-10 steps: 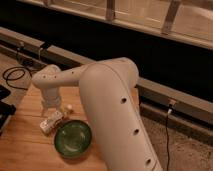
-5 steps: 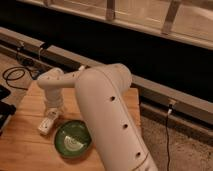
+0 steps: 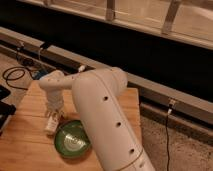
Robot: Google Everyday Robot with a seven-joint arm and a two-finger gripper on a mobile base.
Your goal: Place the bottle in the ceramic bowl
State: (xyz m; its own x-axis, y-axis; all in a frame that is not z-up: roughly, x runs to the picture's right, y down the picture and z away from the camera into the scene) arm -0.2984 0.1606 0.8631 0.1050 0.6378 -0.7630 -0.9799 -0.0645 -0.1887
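Observation:
The small white bottle (image 3: 51,124) lies on the wooden table (image 3: 25,145), just left of the green ceramic bowl (image 3: 73,139), close to its rim. The bowl is glossy green with a pale ringed centre and holds nothing. My gripper (image 3: 53,113) hangs at the end of the white wrist, directly above the bottle and at its top end. I cannot tell whether it touches the bottle. My thick white arm (image 3: 106,117) crosses the view and hides the bowl's right edge.
A black object (image 3: 4,111) sits at the table's left edge. Black cables (image 3: 16,75) lie on the floor at the back left. A metal rail (image 3: 165,92) runs behind the table, with an outlet and cord (image 3: 171,106) at the right.
My arm has swung lower and further across the view, covering less of the table's right side. The wrist has shifted slightly over the bottle. Bottle and bowl stay about where they were.

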